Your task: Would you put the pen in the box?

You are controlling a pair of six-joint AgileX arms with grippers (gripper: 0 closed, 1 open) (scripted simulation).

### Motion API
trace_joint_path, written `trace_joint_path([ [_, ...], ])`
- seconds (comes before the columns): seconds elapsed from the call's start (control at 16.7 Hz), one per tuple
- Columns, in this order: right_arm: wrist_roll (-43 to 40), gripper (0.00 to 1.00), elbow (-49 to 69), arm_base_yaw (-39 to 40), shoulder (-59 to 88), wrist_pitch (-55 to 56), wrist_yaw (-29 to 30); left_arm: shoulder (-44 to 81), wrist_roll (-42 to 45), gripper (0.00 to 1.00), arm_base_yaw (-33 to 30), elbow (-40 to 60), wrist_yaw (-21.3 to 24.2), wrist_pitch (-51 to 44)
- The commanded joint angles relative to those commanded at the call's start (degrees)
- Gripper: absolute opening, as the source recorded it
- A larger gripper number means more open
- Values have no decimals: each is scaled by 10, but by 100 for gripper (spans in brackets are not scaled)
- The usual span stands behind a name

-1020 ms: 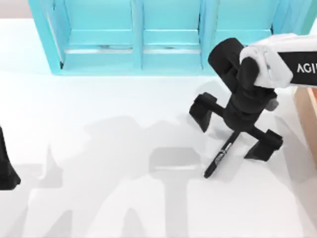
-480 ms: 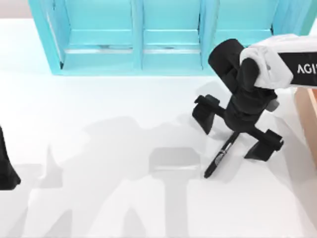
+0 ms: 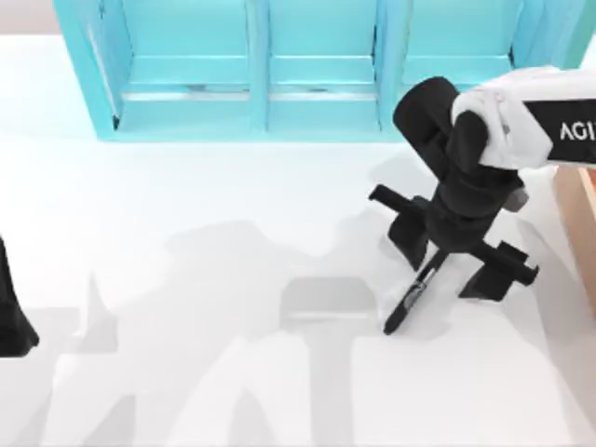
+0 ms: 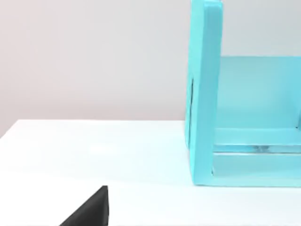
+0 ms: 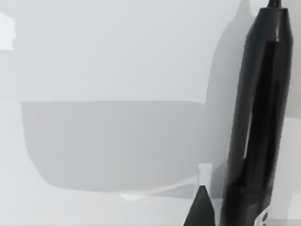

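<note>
— Black and slim, the pen point(image 3: 416, 294) lay flat on the white table point(image 3: 186, 279), at its right side, well short of the wooden box point(image 3: 579, 214) at the right edge. Which step was that?

— The grasp, I'd judge. The right gripper point(image 3: 463, 253) hung over the pen's upper end, fingers partly closed on either side, holding nothing.

— And next?

— Closing squarely on that smooth, round barrel.

— The left gripper point(image 3: 11, 317)?

— Parked at the left edge; I couldn't tell its fingers.
</note>
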Motion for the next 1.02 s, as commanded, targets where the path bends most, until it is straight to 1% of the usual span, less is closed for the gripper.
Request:
trace_joint_path([
  [0.06, 0, 2, 0, 0, 0, 0, 0, 0, 0, 100, 0, 0, 0, 0],
  [0.12, 0, 0, 0, 0, 0, 0, 0, 0, 0, 100, 0, 0, 0, 0],
  [0.54, 0, 0, 0, 0, 0, 0, 0, 0, 0, 100, 0, 0, 0, 0],
  [0.6, -22, 0, 3, -4, -46, -53, 20, 0, 0, 100, 0, 0, 0, 0],
  [0.78, -19, 0, 23, -4, -51, -77, 20, 0, 0, 100, 0, 0, 0, 0],
  [1.02, -19, 0, 90, -5, -78, -183, 20, 0, 0, 100, 0, 0, 0, 0],
])
